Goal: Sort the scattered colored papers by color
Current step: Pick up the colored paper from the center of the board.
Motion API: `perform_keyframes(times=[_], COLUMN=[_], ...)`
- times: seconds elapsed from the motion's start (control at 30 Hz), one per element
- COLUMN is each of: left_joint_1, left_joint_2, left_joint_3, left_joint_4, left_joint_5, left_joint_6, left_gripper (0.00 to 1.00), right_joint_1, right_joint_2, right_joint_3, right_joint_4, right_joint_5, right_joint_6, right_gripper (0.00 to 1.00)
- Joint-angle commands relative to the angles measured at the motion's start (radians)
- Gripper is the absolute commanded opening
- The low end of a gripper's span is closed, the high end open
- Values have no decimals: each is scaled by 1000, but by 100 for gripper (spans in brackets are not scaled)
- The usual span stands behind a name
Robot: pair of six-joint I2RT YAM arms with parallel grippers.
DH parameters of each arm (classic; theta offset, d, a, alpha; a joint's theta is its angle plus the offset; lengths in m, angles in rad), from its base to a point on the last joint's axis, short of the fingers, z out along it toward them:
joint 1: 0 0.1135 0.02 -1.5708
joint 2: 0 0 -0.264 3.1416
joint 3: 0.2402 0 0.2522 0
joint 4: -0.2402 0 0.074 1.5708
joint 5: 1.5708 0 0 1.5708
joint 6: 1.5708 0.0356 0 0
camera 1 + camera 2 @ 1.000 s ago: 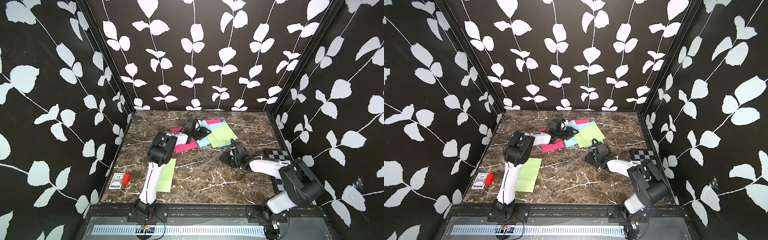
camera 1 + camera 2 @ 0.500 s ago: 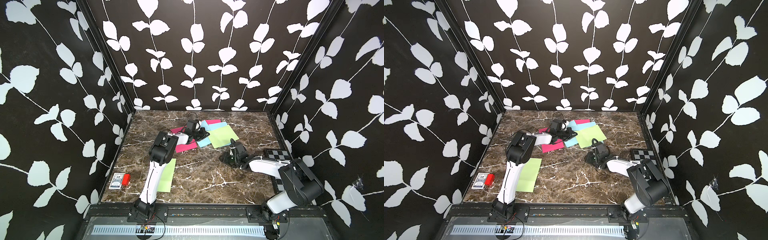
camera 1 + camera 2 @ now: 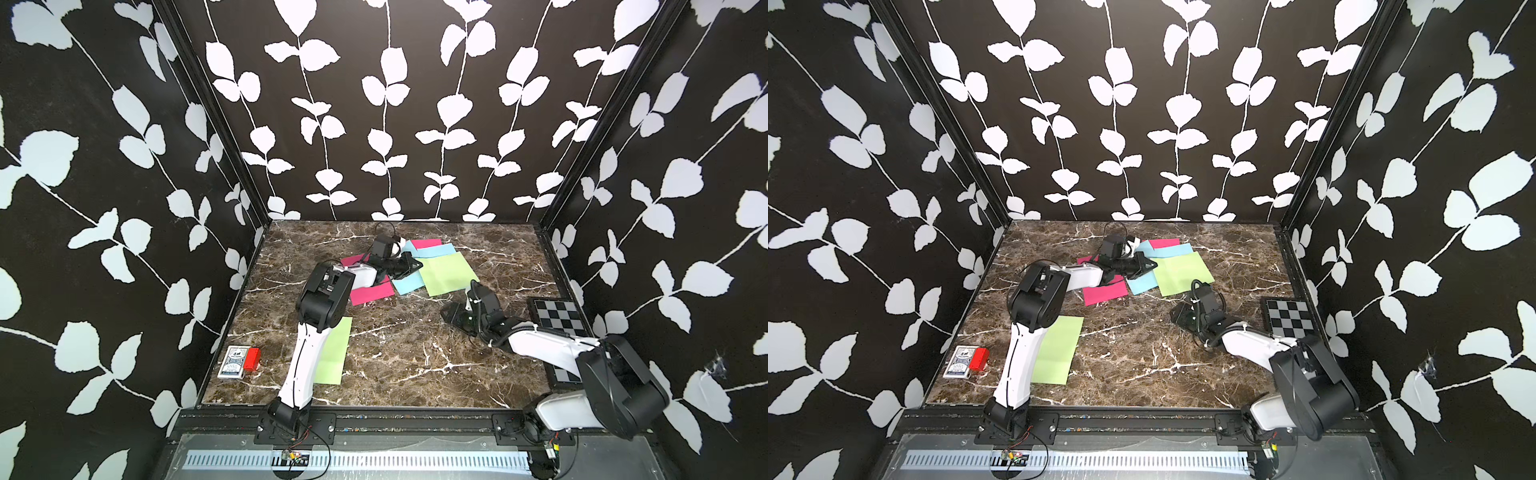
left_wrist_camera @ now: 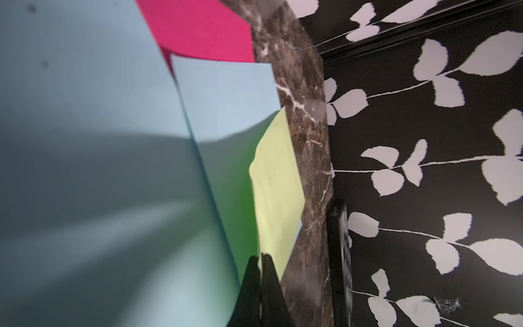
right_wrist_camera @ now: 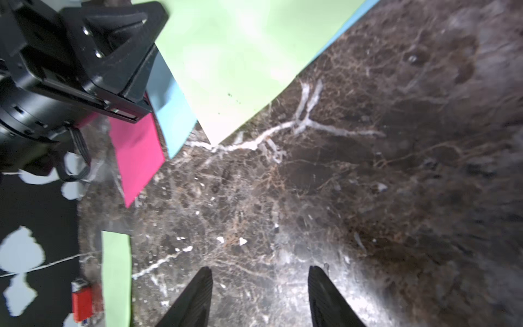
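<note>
Most of the papers [image 3: 1169, 250] heaped at the far middle of the worktop [image 3: 415, 365]: top green [image 3: 449, 274] over a blue [image 3: 409, 284], with a magenta [image 3: 372, 293] poking out on the near-left side, plus more blue and magenta strips along the far edge of the heap. Then the lone green [image 3: 334, 351], flat and well apart at the near left, partly hidden behind the left arm [image 3: 305, 357].

As for the left pincer [image 3: 413, 265]: clamped fully shut on the left edge of the top green, going by the wrist view [image 4: 260, 259], with that edge lifted a little. And the right pincer [image 3: 451, 316]: jaws clearly apart, gripping nothing, low over bare worktop just near of the heap.

Also around: checkerboard [image 3: 557, 316] at the right edge, card box [image 3: 232, 361] with red block [image 3: 251, 359] at the near left.
</note>
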Motion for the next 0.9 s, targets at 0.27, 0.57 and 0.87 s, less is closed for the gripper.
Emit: perform_keyframes(times=[0.27, 0.57, 0.87], left_joint_1=[6, 7, 23], left_joint_2=[-244, -292, -343], left_joint_3=[-87, -151, -256], left_joint_4=[130, 306, 489], left_joint_5=[43, 34, 4], left_joint_6=[-35, -172, -271], left_gripper=[0, 0, 0], right_joint_1=[-12, -12, -6], right_joint_2=[-102, 73, 380], right_joint_3=[-221, -224, -122], right_joint_4=[533, 908, 1231], right_joint_5=[133, 160, 124], right_joint_6=[277, 444, 650], right_gripper=[74, 75, 77])
